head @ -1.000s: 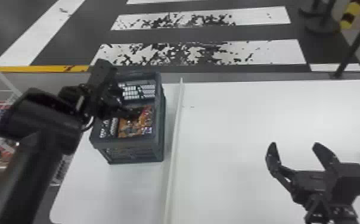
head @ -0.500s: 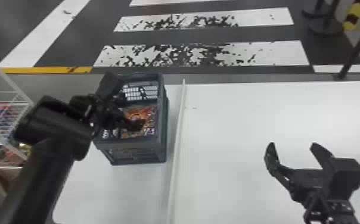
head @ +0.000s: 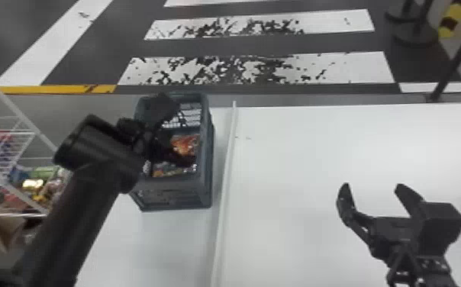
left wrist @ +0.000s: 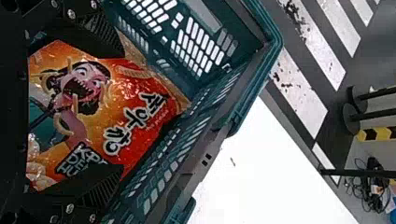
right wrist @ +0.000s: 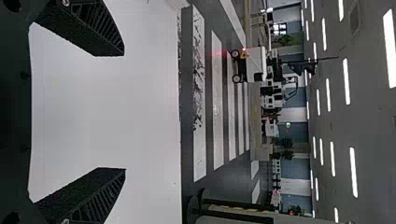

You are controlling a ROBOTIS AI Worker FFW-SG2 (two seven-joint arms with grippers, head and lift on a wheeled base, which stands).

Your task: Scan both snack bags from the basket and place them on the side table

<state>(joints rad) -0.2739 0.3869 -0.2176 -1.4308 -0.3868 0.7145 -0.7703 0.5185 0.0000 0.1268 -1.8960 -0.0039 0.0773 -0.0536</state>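
Head view, eleven o'clock: our spread left gripper (head: 182,133) could miss the bag (head: 185,143), catching the close basket wall (head: 204,164); right gripper (head: 373,187) gapes.

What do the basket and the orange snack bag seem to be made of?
The basket looks like rigid moulded plastic, mostly matte, judging by its regular lattice of slots. The orange snack bag looks like thin, glossy printed film, from its bright glints and creases; whether it has a foil lining, I can't tell.

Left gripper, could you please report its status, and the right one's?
Left gripper open in basket, over orange snack bag. Basket walls close around it. Right gripper open, empty.
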